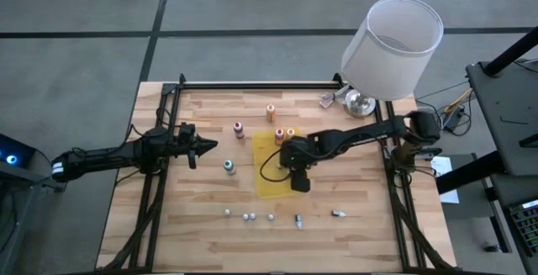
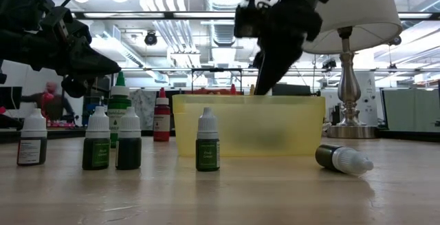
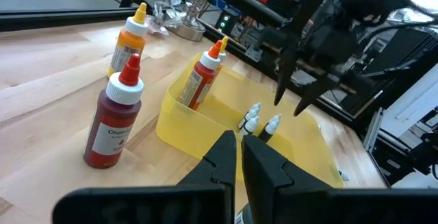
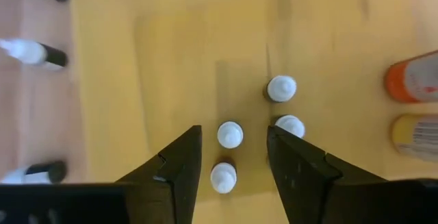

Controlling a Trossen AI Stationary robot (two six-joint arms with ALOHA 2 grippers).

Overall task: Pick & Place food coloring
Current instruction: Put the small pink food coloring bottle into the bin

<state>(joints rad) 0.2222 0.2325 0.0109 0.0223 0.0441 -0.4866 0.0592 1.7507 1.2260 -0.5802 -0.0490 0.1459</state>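
Pale matt wooden table [image 1: 168, 224], translucent yellow plastic tray [image 2: 226, 139], shiny metal lamp base [image 1: 360, 103].

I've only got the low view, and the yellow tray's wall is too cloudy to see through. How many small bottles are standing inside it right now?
Observer: Four small white-capped bottles stand in the yellow tray, close together.
Operator: Where is the right gripper relative to them?
Observer: The right gripper hangs open above them, with two of the caps lined up between its fingers.
Operator: Anything else in the tray?
Observer: A larger orange bottle and a yellow bottle stand side by side at one end.
Operator: And the left arm?
Observer: The left gripper is shut, over the table's left side, apart from the tray.
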